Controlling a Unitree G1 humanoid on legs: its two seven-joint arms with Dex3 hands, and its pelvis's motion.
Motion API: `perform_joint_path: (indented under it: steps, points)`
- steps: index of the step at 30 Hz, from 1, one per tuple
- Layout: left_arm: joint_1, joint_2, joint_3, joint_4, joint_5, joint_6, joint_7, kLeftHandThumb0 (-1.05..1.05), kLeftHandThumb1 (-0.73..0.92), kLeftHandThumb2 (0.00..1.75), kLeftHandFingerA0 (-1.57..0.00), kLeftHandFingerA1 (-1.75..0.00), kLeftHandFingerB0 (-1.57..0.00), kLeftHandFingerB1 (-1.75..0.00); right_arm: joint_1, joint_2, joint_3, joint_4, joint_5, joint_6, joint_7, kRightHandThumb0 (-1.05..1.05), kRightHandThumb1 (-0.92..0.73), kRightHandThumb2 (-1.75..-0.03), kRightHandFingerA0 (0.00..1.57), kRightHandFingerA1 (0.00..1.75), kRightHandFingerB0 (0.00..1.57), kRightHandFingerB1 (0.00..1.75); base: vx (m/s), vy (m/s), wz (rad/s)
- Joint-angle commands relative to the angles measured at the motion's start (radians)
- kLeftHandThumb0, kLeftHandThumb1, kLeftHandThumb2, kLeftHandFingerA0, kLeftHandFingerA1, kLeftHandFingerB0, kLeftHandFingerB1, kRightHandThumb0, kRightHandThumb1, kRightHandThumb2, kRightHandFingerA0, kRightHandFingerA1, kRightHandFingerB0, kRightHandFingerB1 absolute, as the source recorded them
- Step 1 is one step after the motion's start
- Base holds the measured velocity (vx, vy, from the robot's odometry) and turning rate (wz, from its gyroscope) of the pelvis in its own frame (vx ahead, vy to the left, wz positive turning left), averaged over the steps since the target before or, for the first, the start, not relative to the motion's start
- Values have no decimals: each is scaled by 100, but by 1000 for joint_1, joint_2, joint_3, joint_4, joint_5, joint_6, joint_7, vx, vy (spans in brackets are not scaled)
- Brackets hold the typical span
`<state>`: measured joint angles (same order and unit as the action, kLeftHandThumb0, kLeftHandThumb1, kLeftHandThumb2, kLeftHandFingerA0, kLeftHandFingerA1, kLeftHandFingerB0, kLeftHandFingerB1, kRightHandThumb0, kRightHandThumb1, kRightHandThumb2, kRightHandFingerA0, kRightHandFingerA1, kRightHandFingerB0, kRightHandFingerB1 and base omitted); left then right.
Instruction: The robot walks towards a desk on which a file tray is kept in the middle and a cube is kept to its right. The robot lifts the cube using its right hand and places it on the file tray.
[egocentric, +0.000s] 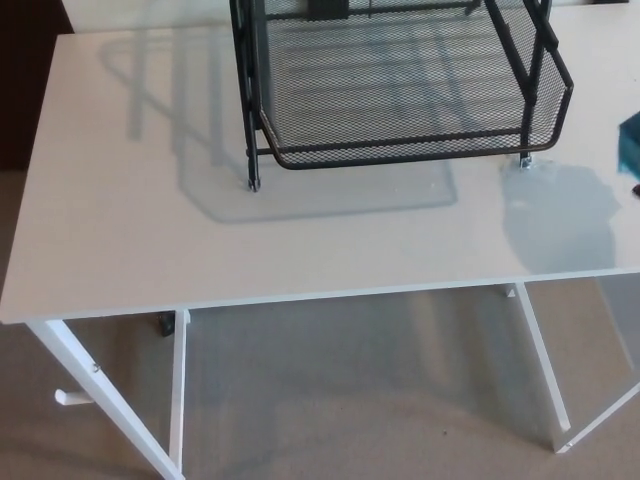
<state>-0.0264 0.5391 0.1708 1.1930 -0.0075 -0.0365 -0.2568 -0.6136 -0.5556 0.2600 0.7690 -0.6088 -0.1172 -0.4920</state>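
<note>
Desk (300, 240): white top; its front edge is nearest the camera and runs across the whole picture. The front-left corner is bare.
Floor (350, 400): beige carpet below the front edge, seen between the desk's white legs (100, 390).
Shadow (200, 150): the tray's faint grid, falling leftward across the desk top toward the left edge.
File tray (400, 155): black wire mesh, set toward the back edge and about midway across. Its front rim faces the robot. The lower basket looks empty where it shows, and the upper part is cut off by the top of the picture.
Cube (630, 145): only a teal sliver shows, cut off by the picture's right border. It is held up off the desk by the right edge, to the right of the file tray and apart from it. Its full shape and long axis cannot be told.
Left hand: not in view.
Right hand: judged to be holding the cube.
Key relation: the cube is held on the robot's right side, so the right arm is judged the nearer one. The carry then runs leftward from the right edge into the tray.
Step in hand: judged as the carry toward the tray; the cube is already picked up.
</note>
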Motion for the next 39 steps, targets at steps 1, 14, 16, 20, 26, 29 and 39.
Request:
perform_joint_path:
  steps: [1,14,16,20,26,29,39]
  points:
    - [17,25,19,-11,-13,-38,-9,-96,73,132,-53,-95,-34,-80,-11,-70,-96,-76,66,-90,29,-16,-69,-71,85,163,80,116,0,0,0]
    - [22,36,6,-6,3,-41,-10,-105,92,84,-46,-104,-38,-91,-234,-4,-243,-492,252,35,322,-13,-62,-95,93,171,68,149,0,0,0]
    - [24,34,4,-17,3,-42,-13,-104,92,86,-45,-104,-37,-90,-298,47,-199,-503,231,34,344,-18,-65,-89,84,172,70,145,0,0,0]
    - [18,19,-8,-5,13,-49,-2,-95,77,134,-55,-96,-37,-80,-351,98,-132,-499,162,13,354,-14,-60,-97,85,170,72,144,0,0,0]
    - [16,-1,-10,2,9,-58,3,-95,75,132,-55,-94,-35,-79,-491,148,88,-377,5,117,529,-26,-67,-63,85,166,79,107,0,0,1]
    - [10,-5,-6,8,5,-50,6,-95,75,132,-55,-95,-36,-79,-533,176,155,-316,-21,144,583,-17,-62,-62,84,167,84,115,0,0,0]
    - [6,-9,-15,8,16,-58,12,-93,76,133,-57,-95,-43,-82,-642,303,326,-60,-60,307,821,-26,-62,-58,74,124,87,61,0,0,0]
